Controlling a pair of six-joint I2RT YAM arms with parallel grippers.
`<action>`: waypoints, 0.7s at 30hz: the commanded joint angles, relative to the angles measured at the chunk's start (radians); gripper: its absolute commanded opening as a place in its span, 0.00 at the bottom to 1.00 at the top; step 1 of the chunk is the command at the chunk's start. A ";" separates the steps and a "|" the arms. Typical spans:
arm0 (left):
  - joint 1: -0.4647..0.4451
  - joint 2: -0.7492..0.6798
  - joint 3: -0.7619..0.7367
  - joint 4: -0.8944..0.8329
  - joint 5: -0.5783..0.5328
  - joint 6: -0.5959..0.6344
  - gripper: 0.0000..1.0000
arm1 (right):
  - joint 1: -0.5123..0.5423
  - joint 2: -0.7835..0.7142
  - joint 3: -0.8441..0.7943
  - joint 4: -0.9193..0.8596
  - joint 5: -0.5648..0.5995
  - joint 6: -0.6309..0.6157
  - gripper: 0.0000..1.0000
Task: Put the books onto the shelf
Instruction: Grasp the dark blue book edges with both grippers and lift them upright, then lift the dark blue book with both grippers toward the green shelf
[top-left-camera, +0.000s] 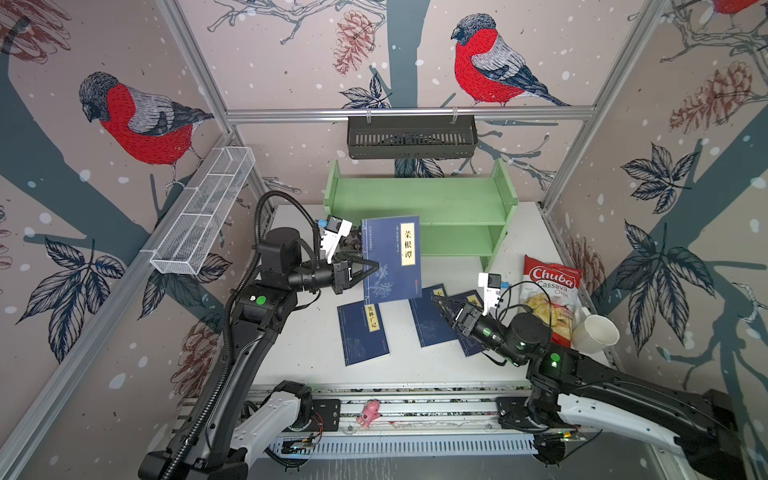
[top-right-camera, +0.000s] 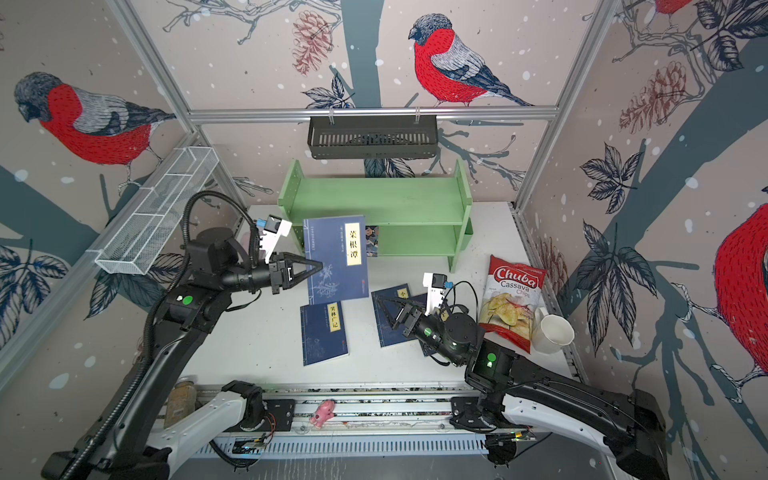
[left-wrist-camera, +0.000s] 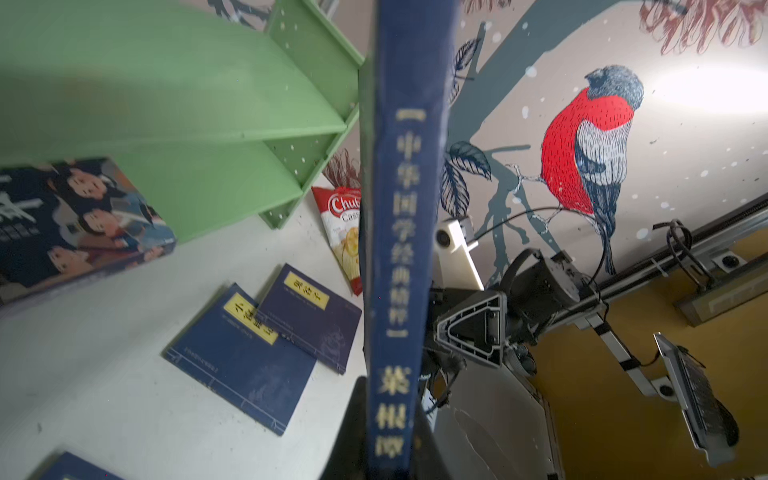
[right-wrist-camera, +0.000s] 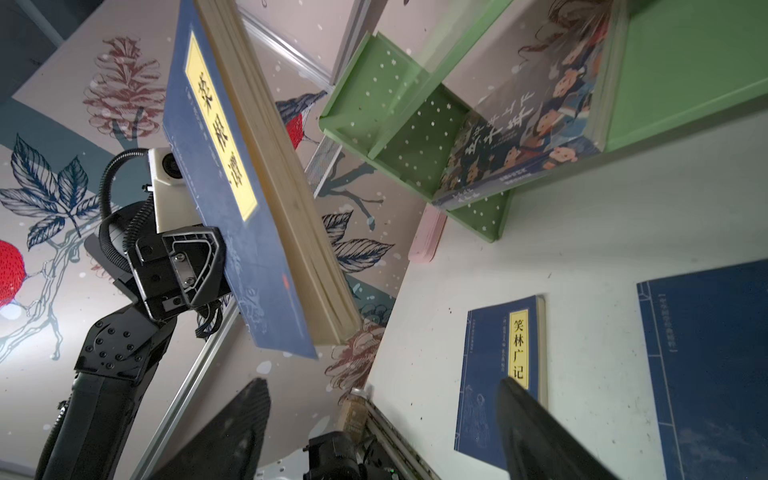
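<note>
Grips navy book (top-left-camera: 395, 266) aloft before green shelf (top-left-camera: 428, 199) in clenched left gripper (top-left-camera: 376, 266); spreads empty right gripper (top-left-camera: 438, 301) above books (top-left-camera: 428, 330) lying flat.

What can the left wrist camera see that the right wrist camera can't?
Only the left wrist view shows the chips bag and the spine of the held navy book. Only the right wrist view shows that book's yellow-labelled cover, its page edges and the pink case. Both show the green shelf with the cartoon book lying flat in its lower tier.
</note>
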 joint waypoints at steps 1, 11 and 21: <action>0.052 0.019 0.009 0.296 -0.085 -0.245 0.00 | 0.005 0.028 -0.001 0.193 0.024 -0.034 0.86; 0.086 0.044 -0.119 0.747 -0.181 -0.723 0.00 | 0.004 0.341 0.199 0.374 -0.084 -0.060 0.89; 0.080 0.041 -0.220 0.915 -0.193 -0.894 0.00 | -0.028 0.594 0.353 0.546 -0.166 -0.045 0.88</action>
